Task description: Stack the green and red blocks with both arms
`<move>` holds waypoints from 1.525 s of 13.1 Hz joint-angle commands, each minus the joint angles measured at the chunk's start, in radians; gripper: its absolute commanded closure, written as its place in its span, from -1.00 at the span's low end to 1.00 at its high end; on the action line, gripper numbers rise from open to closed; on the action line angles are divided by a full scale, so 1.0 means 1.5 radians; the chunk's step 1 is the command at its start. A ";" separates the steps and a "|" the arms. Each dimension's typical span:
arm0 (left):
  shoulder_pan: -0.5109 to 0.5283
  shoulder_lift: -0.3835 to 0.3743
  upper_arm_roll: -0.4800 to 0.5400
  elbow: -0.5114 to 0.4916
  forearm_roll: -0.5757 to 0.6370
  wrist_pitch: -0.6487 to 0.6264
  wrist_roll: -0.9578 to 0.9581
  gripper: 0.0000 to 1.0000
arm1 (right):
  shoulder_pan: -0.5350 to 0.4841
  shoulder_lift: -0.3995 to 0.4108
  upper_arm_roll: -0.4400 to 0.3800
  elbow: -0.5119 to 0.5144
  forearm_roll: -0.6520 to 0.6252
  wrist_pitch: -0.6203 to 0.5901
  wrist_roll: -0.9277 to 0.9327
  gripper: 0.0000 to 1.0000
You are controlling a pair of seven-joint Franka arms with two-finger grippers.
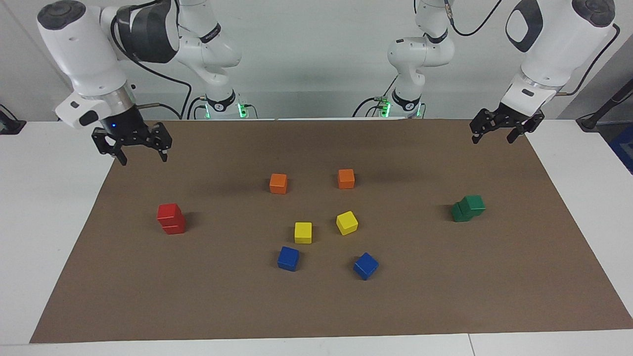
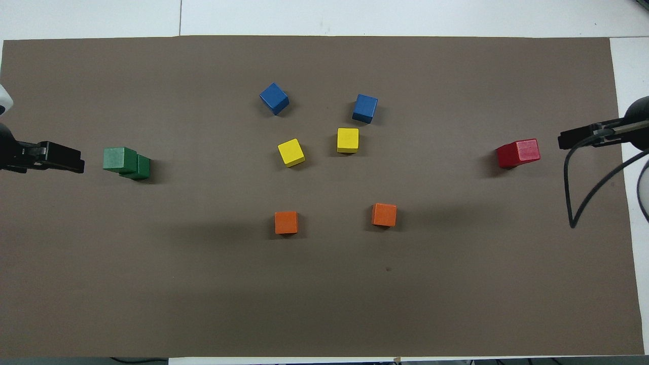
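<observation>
We see the red blocks (image 1: pixel 171 218) stacked and the green blocks (image 1: pixel 468 208) stacked askew. Our right tool (image 1: pixel 140 154) hangs open and empty over the mat's (image 1: pixel 316 306) edge. The left tool (image 1: pixel 493 137), likewise open and empty, waits.

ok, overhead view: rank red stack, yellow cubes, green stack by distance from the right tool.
1. Stacked matte red cubes, beside the right tool.
2. Pair of matte yellow cubes, mid-mat.
3. Stacked dark green cubes, at the left arm's end.

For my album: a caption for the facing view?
Open right gripper and left gripper hover above stacked red cubes and green cubes.
</observation>
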 commanded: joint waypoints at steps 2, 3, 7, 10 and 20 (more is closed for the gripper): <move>0.006 -0.014 -0.002 -0.011 -0.009 -0.007 -0.003 -1.00 | 0.008 0.003 0.001 0.021 0.015 -0.041 0.001 -1.00; 0.006 -0.014 -0.002 -0.011 -0.009 -0.007 -0.003 -1.00 | 0.025 0.003 -0.008 0.020 0.015 -0.042 0.012 -1.00; 0.006 -0.014 -0.002 -0.011 -0.009 -0.007 -0.003 -1.00 | 0.063 0.003 -0.057 0.021 0.013 -0.053 0.024 -1.00; 0.006 -0.014 -0.002 -0.011 -0.009 -0.007 -0.003 -1.00 | 0.069 0.002 -0.072 0.021 0.014 -0.068 0.025 -1.00; 0.006 -0.014 -0.002 -0.011 -0.009 -0.007 -0.003 -1.00 | 0.076 -0.004 -0.071 0.014 0.010 -0.101 0.052 -1.00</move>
